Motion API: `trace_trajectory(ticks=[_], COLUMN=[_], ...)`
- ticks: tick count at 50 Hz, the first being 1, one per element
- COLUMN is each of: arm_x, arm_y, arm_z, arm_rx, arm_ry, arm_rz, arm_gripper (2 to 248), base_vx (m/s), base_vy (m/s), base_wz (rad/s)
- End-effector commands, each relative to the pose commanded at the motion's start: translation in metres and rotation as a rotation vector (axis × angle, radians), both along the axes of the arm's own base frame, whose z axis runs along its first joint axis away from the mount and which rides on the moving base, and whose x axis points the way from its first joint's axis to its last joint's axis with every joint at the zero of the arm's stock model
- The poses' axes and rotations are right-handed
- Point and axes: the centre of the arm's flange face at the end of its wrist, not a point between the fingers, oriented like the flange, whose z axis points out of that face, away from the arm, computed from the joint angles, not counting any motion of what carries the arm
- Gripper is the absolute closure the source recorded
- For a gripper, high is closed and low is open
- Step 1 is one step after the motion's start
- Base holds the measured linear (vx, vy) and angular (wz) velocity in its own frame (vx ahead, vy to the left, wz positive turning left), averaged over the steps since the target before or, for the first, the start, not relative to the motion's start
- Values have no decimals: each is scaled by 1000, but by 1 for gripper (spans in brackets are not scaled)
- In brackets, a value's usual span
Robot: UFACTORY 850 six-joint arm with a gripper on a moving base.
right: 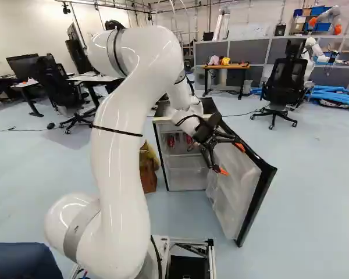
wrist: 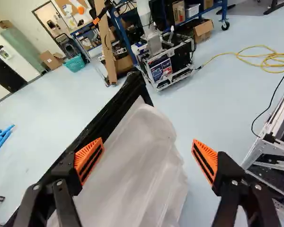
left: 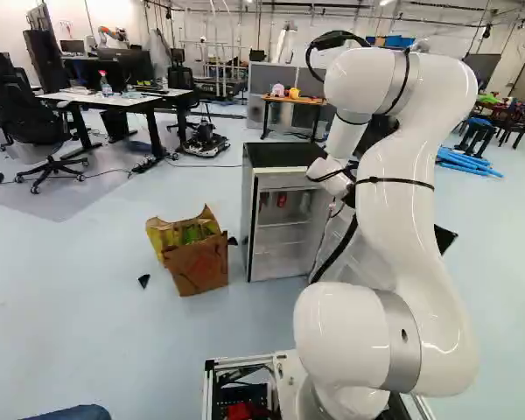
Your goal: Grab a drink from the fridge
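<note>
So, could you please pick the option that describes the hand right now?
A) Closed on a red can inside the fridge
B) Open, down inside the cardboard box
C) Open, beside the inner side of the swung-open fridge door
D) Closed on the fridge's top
C, since the hand has its fingers wide apart with nothing gripped, and the right base view shows it beside the pale inner side of the open fridge door.

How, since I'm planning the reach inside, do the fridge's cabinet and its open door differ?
The cabinet stands upright with a flat black top; the door is swung out from it at an angle, showing its inner side.
The cabinet has shelves with red items up high; the door has a pale, moulded lining, with no red items visible.
Both are pale inside with black outer parts.
</note>
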Motion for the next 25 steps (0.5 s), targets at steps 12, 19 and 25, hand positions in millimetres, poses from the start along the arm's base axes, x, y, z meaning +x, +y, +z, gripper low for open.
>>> trace_trajectory(ticks=[12, 19, 25], arm_x=[12, 14, 14], arm_y=[-21, -25, -25], arm_z=[2, 3, 3], arm_rx=[-10, -12, -12], arm_ry=[-31, -36, -36], arm_rz=[-30, -35, -35], arm_gripper=[3, 3, 3], base_vx=[0, 0, 0], base_vy=[0, 0, 0], base_wz=[0, 0, 0])
